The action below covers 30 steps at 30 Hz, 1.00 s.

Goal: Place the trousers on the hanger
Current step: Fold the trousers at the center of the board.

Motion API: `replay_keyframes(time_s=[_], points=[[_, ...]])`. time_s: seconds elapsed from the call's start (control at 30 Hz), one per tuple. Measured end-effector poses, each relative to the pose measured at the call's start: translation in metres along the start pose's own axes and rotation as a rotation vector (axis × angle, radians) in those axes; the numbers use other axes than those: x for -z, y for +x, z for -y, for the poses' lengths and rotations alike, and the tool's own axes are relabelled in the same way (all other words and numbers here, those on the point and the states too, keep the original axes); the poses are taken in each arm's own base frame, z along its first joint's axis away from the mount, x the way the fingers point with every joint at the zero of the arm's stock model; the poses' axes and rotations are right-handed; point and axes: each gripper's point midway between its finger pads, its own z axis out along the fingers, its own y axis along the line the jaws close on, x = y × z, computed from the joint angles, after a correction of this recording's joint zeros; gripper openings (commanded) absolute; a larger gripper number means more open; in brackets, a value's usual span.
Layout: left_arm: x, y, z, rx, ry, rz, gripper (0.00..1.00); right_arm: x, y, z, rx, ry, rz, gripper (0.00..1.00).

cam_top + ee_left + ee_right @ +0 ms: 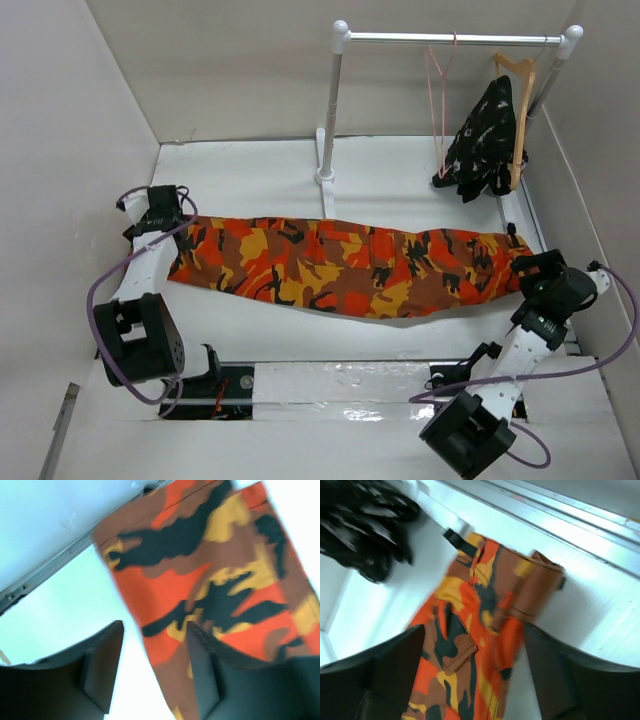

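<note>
While the trousers [340,265] lie flat and stretched lengthwise across the table [250,165], one arm sits at each end.

The left gripper [155,626] is at the left end, the leg end by the look of it, with its jaws open. In the wrist view the cloth's edge runs under the gap, one finger over fabric and the other over bare table. Nothing is pinched.

The right gripper [475,630] is at the right end over the waistband, where belt loops and a black clip are visible. Its jaws are spread wide with cloth below the gap, not clamped. Both wrist views are blurred, so I cannot tell how high the fingertips sit above the cloth.

The hanger [438,110] hangs on the rail [450,38] at the back, well apart from the trousers and untouched. Near it on the right is a black-and-white garment [485,140] on a wooden hanger [518,95], which is not part of the job.

My read is that the step in hand is a pre-grasp on both ends. The task is at an early stage: nothing is lifted and nothing is on the hanger.

The next move probably calls for both grippers to drop and close on the cloth. The fabric looks limp and doubled over, so each pinch should take every layer or part of it will sag. The two ends should then be lifted evenly. After that the cloth has to go over the hanger's bottom wire, which is thin and hangs loose on the rail, so it will likely swing if pushed. The dark garment is near enough to snag.
</note>
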Motion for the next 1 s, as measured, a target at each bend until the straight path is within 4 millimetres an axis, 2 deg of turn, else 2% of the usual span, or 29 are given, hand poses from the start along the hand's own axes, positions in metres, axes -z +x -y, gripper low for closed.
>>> replay_keyframes(time_s=[0.07, 0.17, 0.3, 0.33, 0.4, 0.47, 0.53, 0.6, 0.63, 0.7, 0.73, 0.77, 0.83, 0.9, 0.93, 1.0], points=[[0.011, -0.006, 0.004, 0.003, 0.022, 0.034, 0.54, -0.006, 0.006, 0.009, -0.002, 0.032, -0.033, 0.92], [0.039, -0.011, 0.028, -0.009, 0.138, 0.082, 0.53, -0.015, 0.02, 0.026, -0.029, 0.094, -0.106, 0.93], [0.091, -0.018, 0.076, -0.039, 0.338, 0.143, 0.44, -0.022, 0.042, 0.051, -0.078, 0.156, -0.173, 0.93], [0.106, -0.017, 0.092, -0.05, 0.398, 0.155, 0.39, -0.023, 0.048, 0.055, -0.087, 0.167, -0.188, 0.93], [0.14, -0.006, 0.123, -0.078, 0.526, 0.167, 0.32, -0.025, 0.058, 0.061, -0.106, 0.174, -0.21, 0.94], [0.172, 0.015, 0.148, -0.113, 0.646, 0.158, 0.16, -0.025, 0.065, 0.064, -0.124, 0.185, -0.231, 0.94], [0.203, 0.041, 0.168, -0.161, 0.755, 0.143, 0.04, -0.027, 0.063, 0.064, -0.137, 0.184, -0.226, 0.93], [0.229, 0.069, 0.18, -0.202, 0.846, 0.128, 0.0, -0.03, 0.06, 0.064, -0.142, 0.179, -0.213, 0.9], [0.242, 0.083, 0.185, -0.212, 0.884, 0.13, 0.0, -0.032, 0.059, 0.063, -0.144, 0.176, -0.207, 0.75], [0.262, 0.122, 0.187, -0.281, 0.954, 0.108, 0.0, -0.037, 0.056, 0.061, -0.15, 0.161, -0.197, 0.54], [0.269, 0.142, 0.185, -0.313, 0.979, 0.098, 0.0, -0.04, 0.055, 0.062, -0.147, 0.157, -0.195, 0.17], [0.274, 0.16, 0.182, -0.34, 0.998, 0.085, 0.0, -0.042, 0.055, 0.062, -0.139, 0.15, -0.199, 0.1], [0.271, 0.188, 0.176, -0.371, 1.005, 0.065, 0.0, -0.045, 0.058, 0.058, -0.125, 0.117, -0.216, 0.0], [0.253, 0.203, 0.169, -0.377, 0.974, 0.053, 0.0, -0.045, 0.06, 0.044, -0.082, 0.057, -0.23, 0.0], [0.243, 0.21, 0.164, -0.376, 0.954, 0.05, 0.0, -0.043, 0.063, 0.031, -0.039, 0.007, -0.231, 0.0], [0.222, 0.221, 0.154, -0.38, 0.915, 0.042, 0.0, -0.028, 0.07, -0.01, 0.07, -0.141, -0.207, 0.0]])
